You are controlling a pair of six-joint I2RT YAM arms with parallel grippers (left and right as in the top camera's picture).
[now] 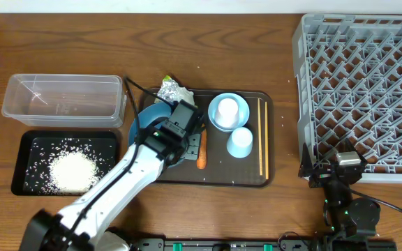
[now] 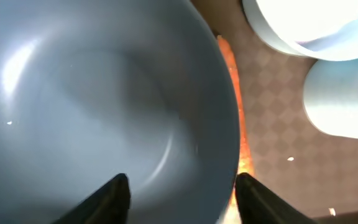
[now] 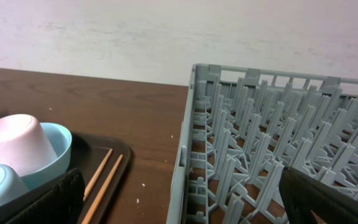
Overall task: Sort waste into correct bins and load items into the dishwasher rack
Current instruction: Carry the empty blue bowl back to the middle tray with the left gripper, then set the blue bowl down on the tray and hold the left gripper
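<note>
The left end effector hangs over the large dark blue bowl, which sits at the left end of the brown tray. Its fingers are spread and pinch nothing. In the left wrist view the bowl's hollow fills the space between them, and the bowl's right-hand rim runs down toward the inner side of the right finger. One finger is thus over the inside of the bowl and the other at or just past its wall. Whether either finger touches the bowl cannot be told.

The slim carrot lies just outside that same rim, on the side toward the dishwasher rack. Its long axis runs near to far across the tray, nearly along the rim's edge. That closeness is what the next move hinges on, as I judge it. If the fingers close on the rim for a lift, the outer finger has to drop into the narrow gap between bowl wall and carrot. If the carrot is the target instead, the end effector must shift a little toward the rack and close across the carrot's width.

The left arm is plainly the nearer one for either. The right end effector is well apart from the tray, raised over the tabletop at the near corner of the rack, with its fingers spread wide and nothing between them. The rack itself stands at the right of the tabletop, well apart from the bowl
</note>
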